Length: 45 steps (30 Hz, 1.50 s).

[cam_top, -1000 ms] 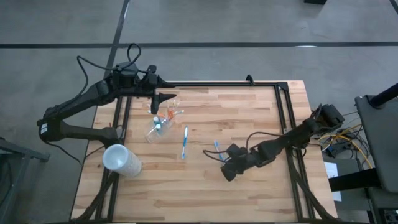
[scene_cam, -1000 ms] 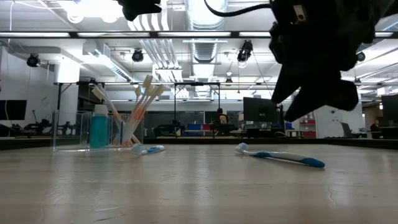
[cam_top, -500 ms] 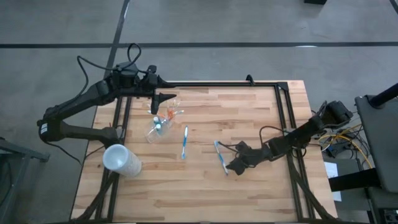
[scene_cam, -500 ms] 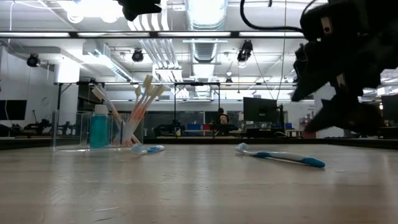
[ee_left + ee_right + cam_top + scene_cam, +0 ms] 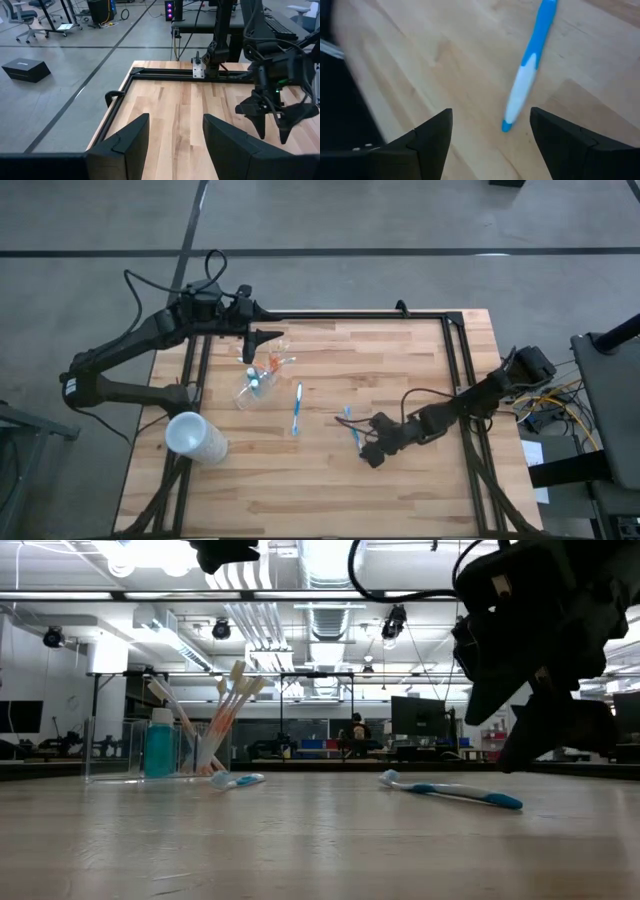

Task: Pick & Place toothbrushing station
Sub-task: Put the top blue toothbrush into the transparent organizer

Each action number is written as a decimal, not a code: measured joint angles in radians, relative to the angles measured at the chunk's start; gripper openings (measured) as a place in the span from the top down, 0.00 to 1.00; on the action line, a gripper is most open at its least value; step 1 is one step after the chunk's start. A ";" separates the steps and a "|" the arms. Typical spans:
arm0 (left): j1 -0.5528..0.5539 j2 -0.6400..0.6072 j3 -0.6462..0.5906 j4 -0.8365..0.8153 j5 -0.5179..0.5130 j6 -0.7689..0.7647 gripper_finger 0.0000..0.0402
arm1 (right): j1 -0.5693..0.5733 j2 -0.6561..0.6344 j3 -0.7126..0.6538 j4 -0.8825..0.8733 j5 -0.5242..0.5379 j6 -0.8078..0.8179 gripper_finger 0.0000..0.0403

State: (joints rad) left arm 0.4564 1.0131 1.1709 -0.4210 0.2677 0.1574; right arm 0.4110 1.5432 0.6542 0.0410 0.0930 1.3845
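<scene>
With several toothbrushes standing in the clear tumbler [image 5: 256, 383] at left-centre, 2 blue toothbrushes [image 5: 297, 409] lay loose on the surface, 1 beneath the open, empty right end effector [image 5: 366, 452].

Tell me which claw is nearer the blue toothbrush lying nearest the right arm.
Right. The right claw hangs open right beside that blue toothbrush, not holding it. The left claw waits open at the table's far edge, above the clear tumbler.
</scene>
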 joint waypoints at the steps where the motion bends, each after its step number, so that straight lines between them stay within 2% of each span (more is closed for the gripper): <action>1: 0.000 0.000 0.000 0.000 0.000 0.000 0.53 | 0.000 0.008 0.018 -0.035 0.000 0.000 0.35; 5: 0.000 0.000 0.000 0.000 0.000 0.000 0.53 | -0.006 0.032 0.078 -0.114 0.001 -0.003 0.35; 17: 0.000 0.000 -0.001 0.001 0.000 0.000 0.53 | -0.010 0.154 0.137 -0.124 -0.044 0.021 0.34; 36: 0.000 0.000 -0.001 0.000 0.000 0.000 0.53 | -0.010 0.160 0.140 -0.113 -0.041 0.006 0.34; 45: 0.000 0.000 -0.001 0.000 0.000 0.000 0.53 | -0.010 0.169 0.141 -0.131 -0.040 0.019 0.38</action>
State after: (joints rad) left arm 0.4564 1.0130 1.1702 -0.4210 0.2676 0.1572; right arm 0.4007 1.7126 0.7954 -0.0896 0.0527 1.4034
